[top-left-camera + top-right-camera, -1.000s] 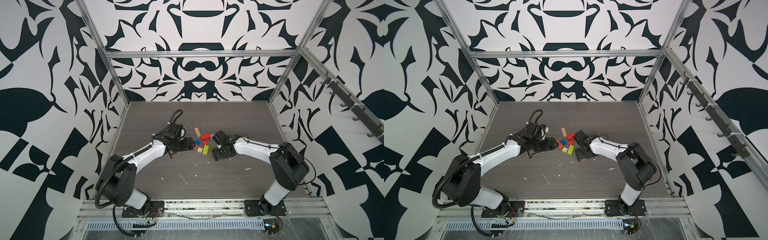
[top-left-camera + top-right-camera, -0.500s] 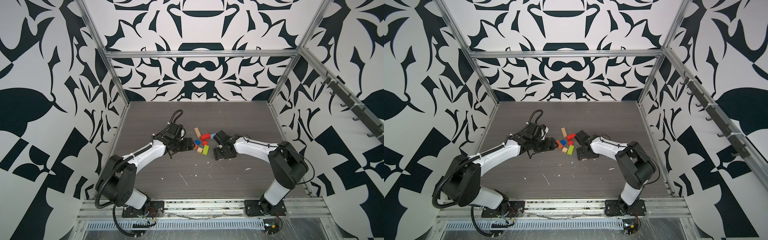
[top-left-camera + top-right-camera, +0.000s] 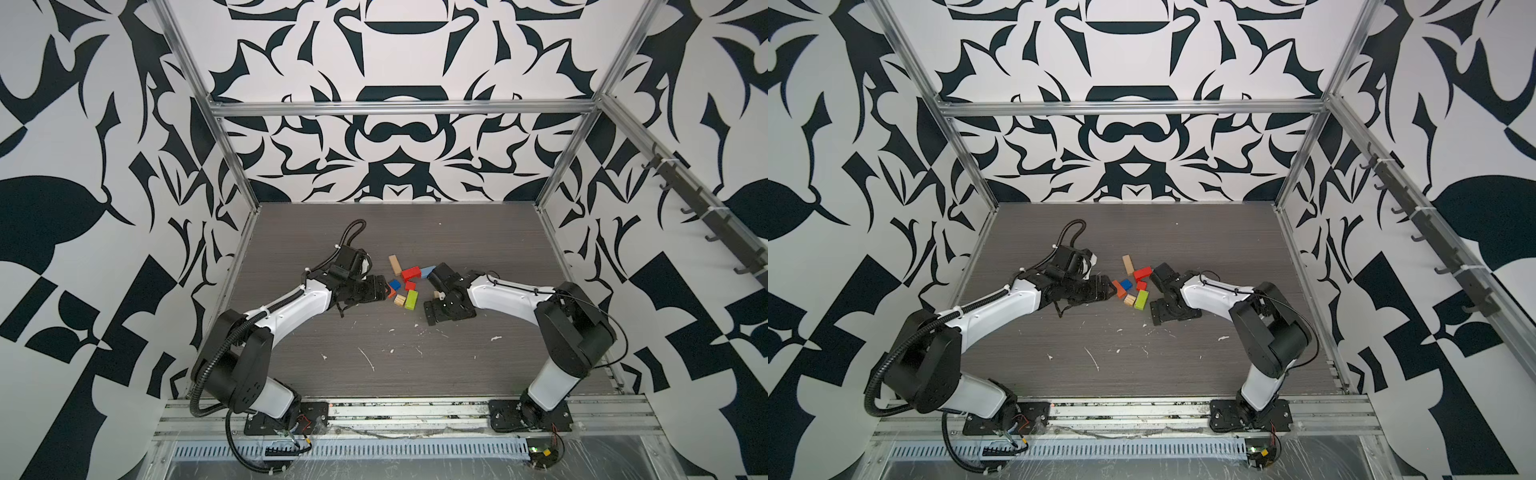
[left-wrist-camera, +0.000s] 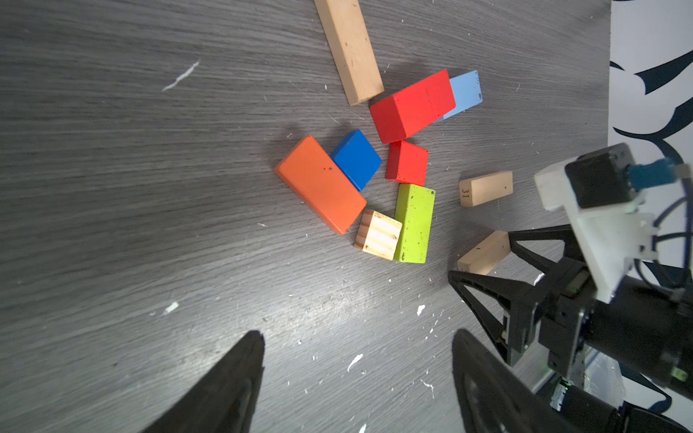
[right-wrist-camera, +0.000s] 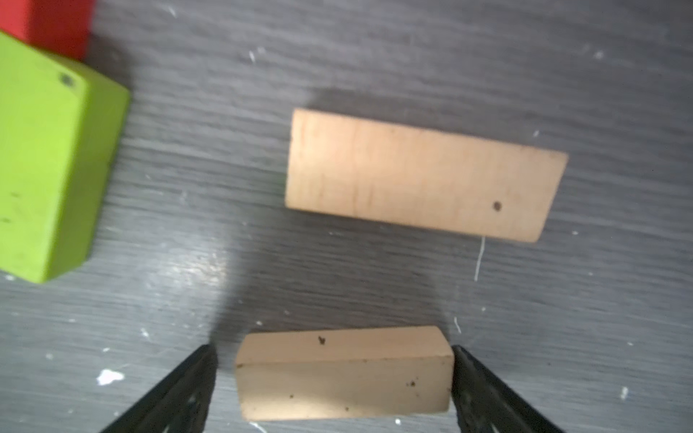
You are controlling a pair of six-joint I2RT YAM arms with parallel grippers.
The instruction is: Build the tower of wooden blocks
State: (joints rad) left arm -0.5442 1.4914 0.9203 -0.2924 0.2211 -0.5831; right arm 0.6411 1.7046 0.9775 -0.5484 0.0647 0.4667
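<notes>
On the grey wood-grain tabletop (image 3: 374, 340), small painted and plain wooden blocks (image 3: 410, 286) are scattered mid-table, none stacked. A short tan wooden block (image 5: 345, 378) is straddled, unclamped, by the widely spread right gripper (image 5: 333, 350); the left gripper (image 4: 358, 337) is parted, empty. The blocks are probably light, rigid and smooth, so flat opposite faces should be pinched.

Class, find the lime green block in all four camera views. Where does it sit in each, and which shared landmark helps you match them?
Top view: lime green block near the picture's centre.
Top view: again near centre.
Left wrist view: alongside the striped tan cube, seen whole.
Right wrist view: partly cut off by the frame.
Landmark: the small red cube at one end of it, in every view.
</notes>
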